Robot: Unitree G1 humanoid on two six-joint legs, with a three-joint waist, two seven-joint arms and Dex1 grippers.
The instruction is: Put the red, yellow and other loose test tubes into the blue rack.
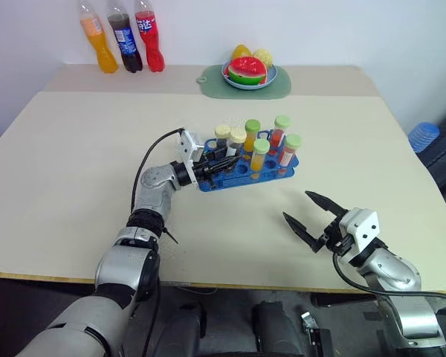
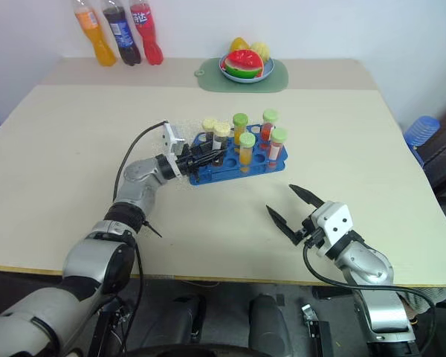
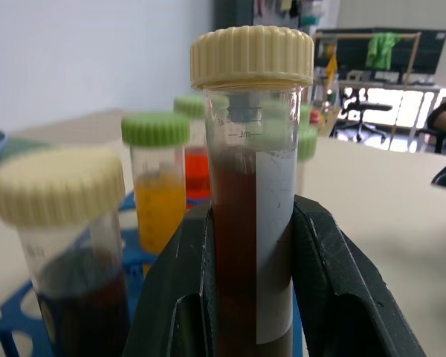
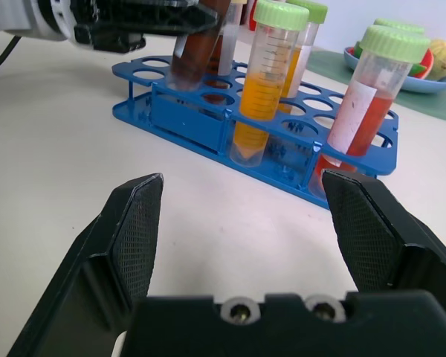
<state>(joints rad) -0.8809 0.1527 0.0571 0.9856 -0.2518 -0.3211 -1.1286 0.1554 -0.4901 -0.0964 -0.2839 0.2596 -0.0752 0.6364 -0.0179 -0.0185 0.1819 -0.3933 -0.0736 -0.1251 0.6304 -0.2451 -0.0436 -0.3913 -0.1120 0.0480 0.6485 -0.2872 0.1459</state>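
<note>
- Because the dark brown tube point(image 3: 245, 223) must go upright into a hole, the left gripper point(image 1: 224, 161) clamps its body, over the blue rack point(image 1: 230, 177) at mid-table.
- The right gripper point(image 1: 312, 217) waits near, fingers apart, empty.
- The tube shows printed scale marks and a blank white label; I cannot read the soda bottles' point(image 1: 123, 37) labels.

The rack point(image 1: 247, 169) is bright blue. The tubes in it have green caps point(image 1: 253, 126) or pale-yellow caps point(image 1: 222, 131), with yellow, red or dark brown liquid inside. The tube point(image 3: 247, 223) between the black fingers point(image 3: 334, 290) holds dark brown liquid and has a white label. The table point(image 1: 74, 163) is beige. The mat point(image 1: 279, 88) is pale green. The three bottles point(image 1: 124, 37) are orange, dark and red.
</note>
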